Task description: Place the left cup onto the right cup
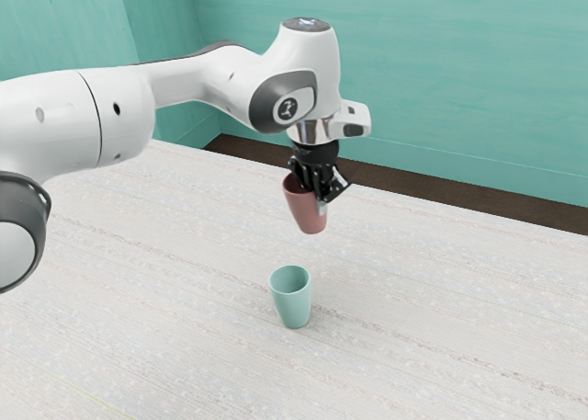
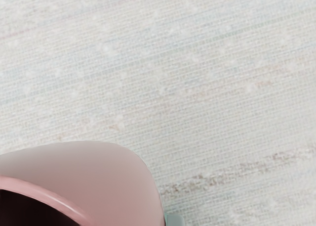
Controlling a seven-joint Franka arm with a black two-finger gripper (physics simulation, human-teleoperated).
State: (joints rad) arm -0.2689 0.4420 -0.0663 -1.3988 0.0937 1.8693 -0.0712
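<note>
Two cups: one pink cup (image 1: 304,209), one teal cup (image 1: 291,296).
Pincer (image 1: 322,199): black, pointing down from the white arm (image 1: 184,80), which comes in from the exterior view's left. The fingers stand close together and pinch the pink cup's wall at the rim, on the side toward the exterior view's right. Grip is on.
Pink cup, position: held in the air, clear of the table (image 1: 138,300). It touches nothing but the fingers.
Pink cup, attitude: tilted, mouth up and leaning toward the exterior view's left, base lowest.
Teal cup: upright on the table, mouth open upward, standing alone near the middle of the table.
Relation of cups: apart, not touching. In the exterior view the pink cup hangs above the teal one and a little toward the right. Whether it is squarely over the teal mouth, I cannot tell.
Wrist view: the pink cup (image 2: 89,176) sits just under the hand, rim and dark inside visible, with pale grained table (image 2: 197,63) beyond it. A small grey-green sliver (image 2: 174,220) shows just beside the cup's wall, unidentified.
Surroundings: teal wall (image 1: 459,62) on the far side, dark skirting (image 1: 441,186) along its foot.
</note>
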